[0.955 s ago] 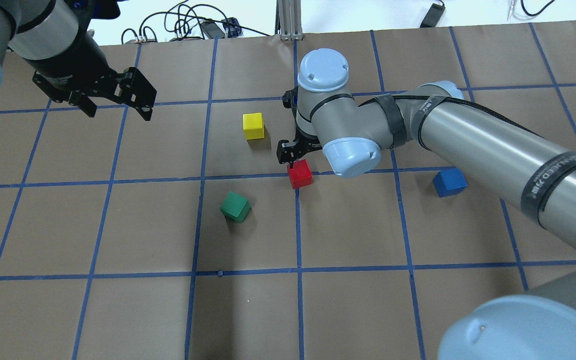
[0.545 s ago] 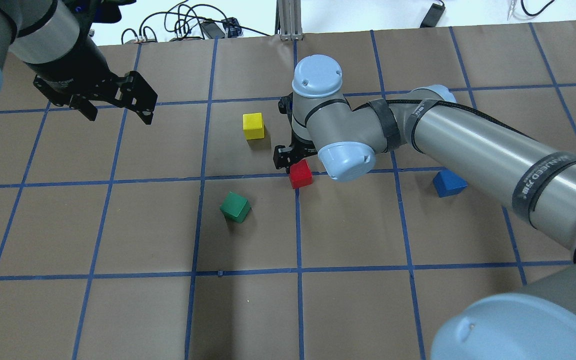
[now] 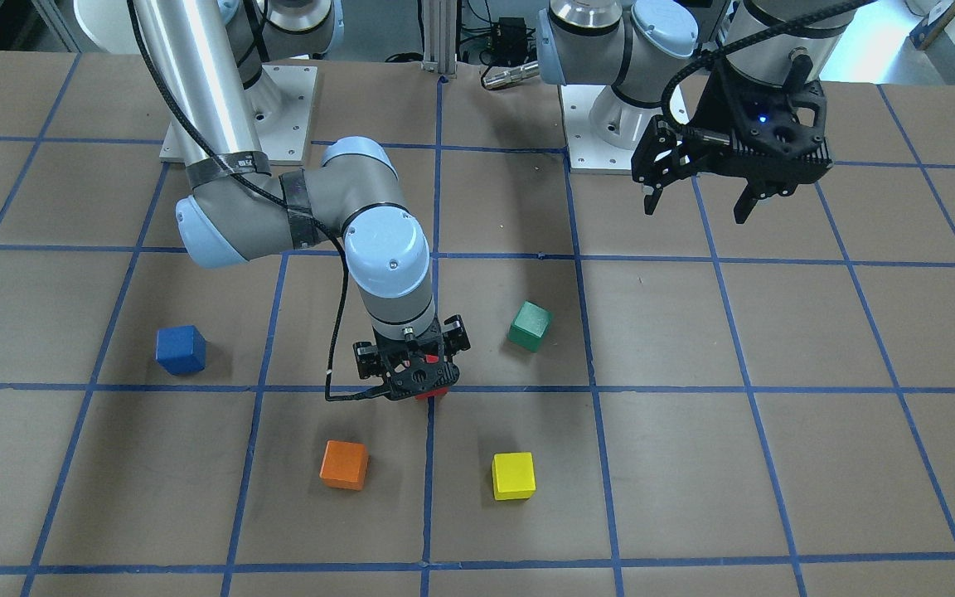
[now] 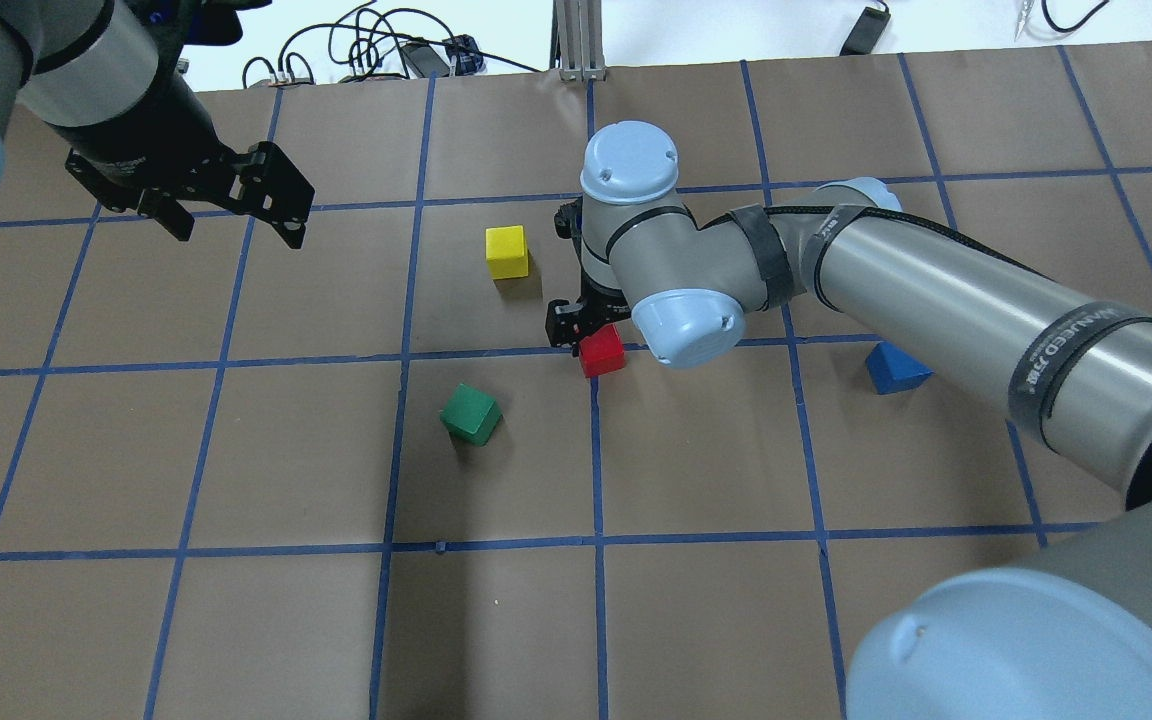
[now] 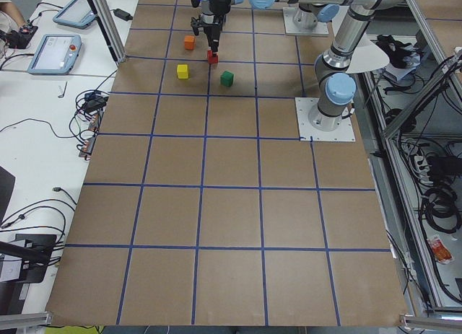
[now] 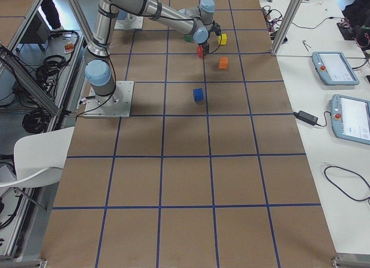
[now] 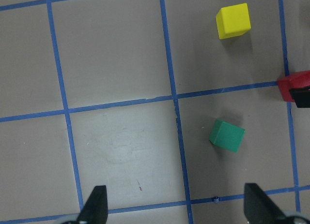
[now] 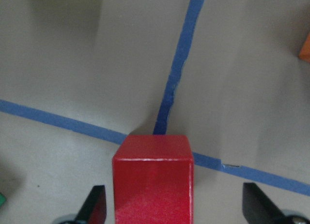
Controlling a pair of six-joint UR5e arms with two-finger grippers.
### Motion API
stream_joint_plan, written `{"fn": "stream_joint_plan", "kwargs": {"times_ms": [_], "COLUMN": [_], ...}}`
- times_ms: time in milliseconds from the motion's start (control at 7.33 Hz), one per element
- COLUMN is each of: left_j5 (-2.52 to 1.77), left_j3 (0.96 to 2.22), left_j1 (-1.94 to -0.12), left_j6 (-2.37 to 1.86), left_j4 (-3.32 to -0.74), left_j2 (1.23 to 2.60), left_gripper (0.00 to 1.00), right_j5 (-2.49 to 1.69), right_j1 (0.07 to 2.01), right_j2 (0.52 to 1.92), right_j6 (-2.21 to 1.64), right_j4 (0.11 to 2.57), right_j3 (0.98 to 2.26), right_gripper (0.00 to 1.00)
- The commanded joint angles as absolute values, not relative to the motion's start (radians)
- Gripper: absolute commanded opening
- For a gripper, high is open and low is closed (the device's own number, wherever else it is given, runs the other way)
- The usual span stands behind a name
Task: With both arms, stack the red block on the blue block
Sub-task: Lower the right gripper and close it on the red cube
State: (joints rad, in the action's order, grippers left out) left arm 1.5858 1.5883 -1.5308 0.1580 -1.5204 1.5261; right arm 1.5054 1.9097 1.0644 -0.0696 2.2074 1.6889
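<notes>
The red block (image 4: 602, 353) sits on a blue grid line near the table's middle. It also shows in the front view (image 3: 424, 396) and fills the lower centre of the right wrist view (image 8: 154, 178). My right gripper (image 4: 584, 325) is low over it and open, with one finger on each side and gaps to the block (image 8: 179, 209). The blue block (image 4: 894, 368) stands alone to the right, partly behind my right forearm, and shows fully in the front view (image 3: 181, 349). My left gripper (image 4: 234, 228) hangs open and empty above the table at the far left.
A green cube (image 4: 470, 414) lies near the red block on its left. A yellow cube (image 4: 507, 251) stands beyond it. An orange cube (image 3: 344, 463) sits on the far side of my right gripper, hidden by the arm from overhead. Cables lie past the far edge.
My right gripper has come down and shifted slightly left, so its fingers now straddle the red block. My left arm has barely moved.
</notes>
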Motion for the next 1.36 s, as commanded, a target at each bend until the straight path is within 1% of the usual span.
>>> {"fn": "stream_joint_plan", "kwargs": {"times_ms": [0, 136, 273, 409, 545, 818, 955, 1091, 1227], "left_j5": [1.583, 1.585, 1.583, 1.585, 1.585, 1.585, 1.585, 1.585, 1.585], "left_j3": [1.589, 1.589, 1.586, 1.589, 1.591, 1.591, 1.589, 1.591, 1.589], "left_j1": [-1.531, -1.531, -1.531, -1.531, -1.531, -1.531, -1.531, -1.531, -1.531], "left_j6": [0.158, 0.158, 0.160, 0.160, 0.160, 0.160, 0.158, 0.158, 0.160], "left_j4": [-1.520, -1.519, -1.519, -1.519, -1.519, -1.519, -1.519, -1.519, -1.519], "left_j2": [1.528, 1.529, 1.529, 1.528, 1.529, 1.529, 1.529, 1.528, 1.526], "left_gripper": [1.00, 1.00, 1.00, 1.00, 1.00, 1.00, 1.00, 1.00, 1.00], "right_j5": [1.506, 1.506, 1.505, 1.506, 1.505, 1.505, 1.509, 1.511, 1.523], "right_j1": [1.914, 1.917, 1.919, 1.917, 1.917, 1.917, 1.914, 1.902, 1.881], "right_j2": [1.046, 1.043, 1.042, 1.042, 1.043, 1.048, 1.064, 1.103, 1.171], "right_j6": [-0.071, -0.069, -0.069, -0.069, -0.069, -0.071, -0.071, -0.071, -0.071], "right_j4": [2.218, 2.239, 2.259, 2.260, 2.260, 2.260, 2.252, 2.190, 2.084], "right_j3": [1.689, 1.689, 1.689, 1.686, 1.684, 1.681, 1.655, 1.629, 1.620], "right_gripper": [1.00, 1.00, 0.64, 0.22, 0.00, 0.00, 0.00, 0.00, 0.00]}}
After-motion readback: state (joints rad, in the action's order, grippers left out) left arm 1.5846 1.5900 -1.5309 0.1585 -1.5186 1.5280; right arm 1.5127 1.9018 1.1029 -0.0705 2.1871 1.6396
